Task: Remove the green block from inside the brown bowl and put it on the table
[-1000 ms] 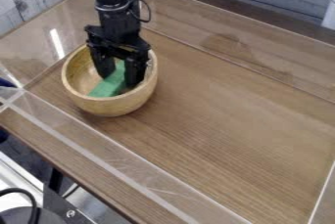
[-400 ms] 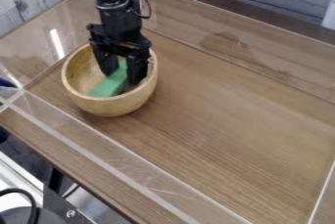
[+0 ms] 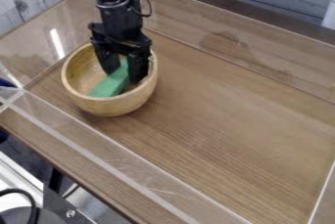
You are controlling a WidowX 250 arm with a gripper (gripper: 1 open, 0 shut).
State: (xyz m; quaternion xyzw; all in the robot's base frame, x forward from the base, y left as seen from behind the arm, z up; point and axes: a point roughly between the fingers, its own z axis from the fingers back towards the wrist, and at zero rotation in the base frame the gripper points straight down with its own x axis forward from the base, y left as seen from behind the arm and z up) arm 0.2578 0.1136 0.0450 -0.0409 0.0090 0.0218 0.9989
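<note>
1. V. little change in the last sec.: end effector (image 3: 119, 64) has shifted only slightly, still down in the bowl (image 3: 110, 105). Block (image 3: 113, 79) hasn't come out w/ it, so no lift yet.
2. Jaws apart, I'd say, one finger to each side of the block's upper part; no clamp that I can see. Can't tell if either finger touches it.
3. Block lies inside the bowl, lengthwise toward the camera, upper end partly hidden by the fingers. Task not done; I reckon we're at the pre-grasp step.
4. Next, prob.: check alignment, close on the block, lift straight up past the bowl's rim, then set down on the worktop (image 3: 229, 120), camera's right of the bowl.
5. In the way: bowl's thick sides, esp. nr. the right-hand finger in view. Too low or too wide & I could drag or tip the bowl.
6. Also around: clear wall (image 3: 94, 161) on the camera's near side of the bowl, black cable (image 3: 19, 191) beyond it. Keep the carry off that side.
</note>
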